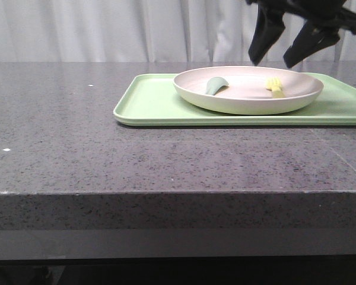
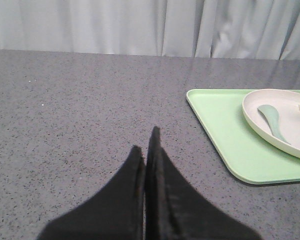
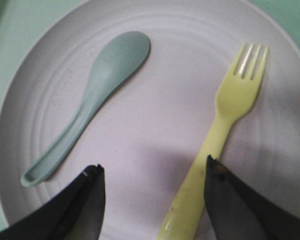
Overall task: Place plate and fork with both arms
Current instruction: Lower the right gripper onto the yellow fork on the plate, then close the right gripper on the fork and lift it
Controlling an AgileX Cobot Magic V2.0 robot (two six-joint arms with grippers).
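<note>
Fork lies in plate, right of a grey-green spoon; plate sits on green tray, far right of table. Right gripper hangs above the fork, jaws spread. Left gripper pressed together over bare table. Step probably placing done or fork pick; next: lower or retreat.

Curtained lab bench, speckled stone
</note>
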